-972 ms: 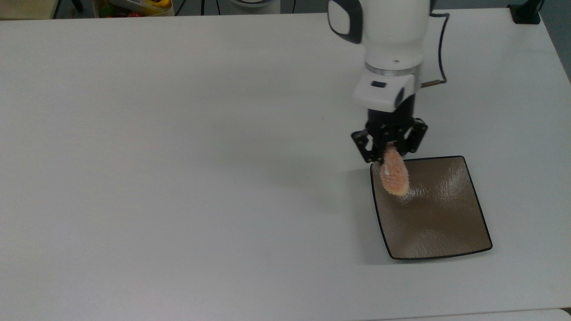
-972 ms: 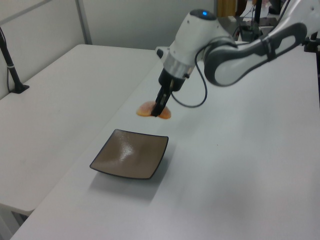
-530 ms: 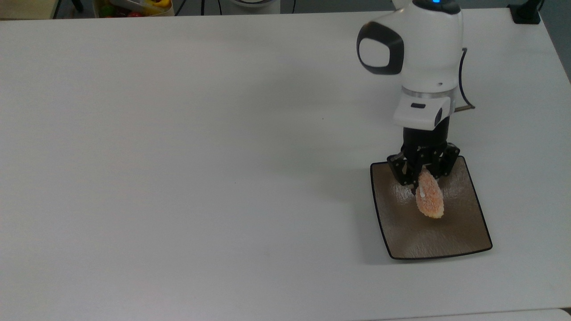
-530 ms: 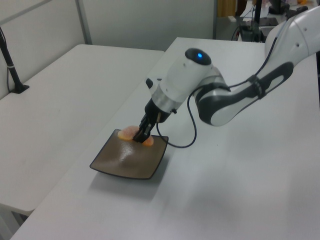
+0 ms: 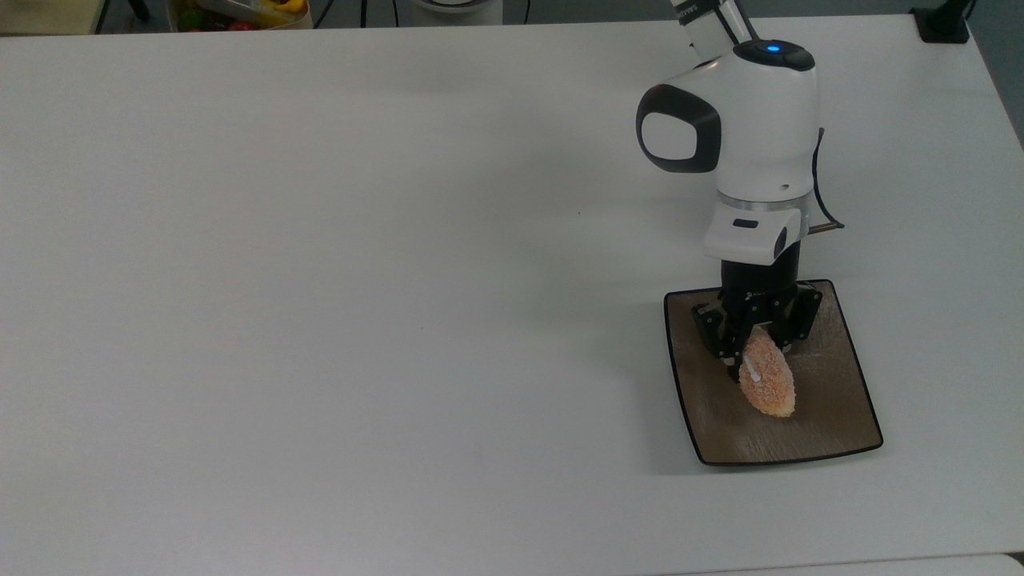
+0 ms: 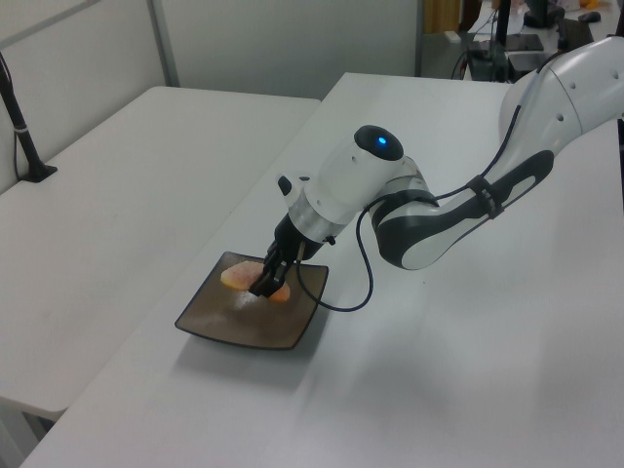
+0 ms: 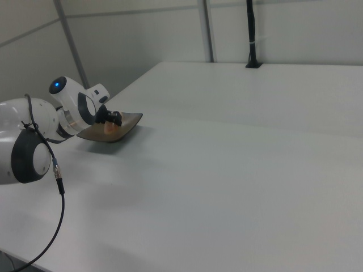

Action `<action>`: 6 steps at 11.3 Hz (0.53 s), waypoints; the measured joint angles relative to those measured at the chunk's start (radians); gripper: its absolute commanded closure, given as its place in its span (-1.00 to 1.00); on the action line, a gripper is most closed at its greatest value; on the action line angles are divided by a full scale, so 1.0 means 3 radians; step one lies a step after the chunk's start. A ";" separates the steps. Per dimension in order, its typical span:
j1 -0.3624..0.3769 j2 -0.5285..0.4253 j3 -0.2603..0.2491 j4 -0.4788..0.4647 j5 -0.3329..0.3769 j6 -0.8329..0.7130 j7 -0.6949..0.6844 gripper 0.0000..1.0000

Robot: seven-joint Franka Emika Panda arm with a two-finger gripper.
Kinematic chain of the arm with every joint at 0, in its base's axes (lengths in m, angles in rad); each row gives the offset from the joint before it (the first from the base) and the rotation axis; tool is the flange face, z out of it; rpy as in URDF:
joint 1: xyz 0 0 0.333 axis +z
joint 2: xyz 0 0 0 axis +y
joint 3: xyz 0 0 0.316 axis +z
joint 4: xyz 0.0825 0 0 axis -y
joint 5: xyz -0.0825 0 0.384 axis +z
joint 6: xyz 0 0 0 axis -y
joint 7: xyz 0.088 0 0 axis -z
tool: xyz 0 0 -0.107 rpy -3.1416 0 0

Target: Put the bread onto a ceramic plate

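Letting go of one end of the small oval orange-pink bread roll (image 5: 768, 384), the black two-finger claw (image 5: 750, 352) hangs low over the square glossy brown ceramic plate (image 5: 840, 416), its fingers opening around the roll. In the top view the roll's long axis runs from the claw toward the plate's near edge, slanting slightly to the top view's right, so the free end lies further into the plate than the fingers do. In the left view the roll (image 6: 242, 279) sits just at the plate's surface (image 6: 283, 336), crosswise under the claw (image 6: 265, 285); whether it already touches cannot be told. The plate rests on the white tabletop (image 5: 320, 240). Releasing here will probably leave the bread well inside the rim.
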 measured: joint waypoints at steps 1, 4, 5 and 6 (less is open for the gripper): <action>0.0000 0.0006 0.0000 -0.0001 0.0000 0.0000 0.0000 -1.00; -0.0010 -0.0028 0.0000 -0.0015 -0.0003 0.0000 0.0001 -1.00; -0.0015 -0.0102 0.0000 -0.0048 -0.0004 0.0000 0.0001 -1.00; -0.0020 -0.0225 -0.0001 -0.0107 -0.0004 0.0000 0.0007 -1.00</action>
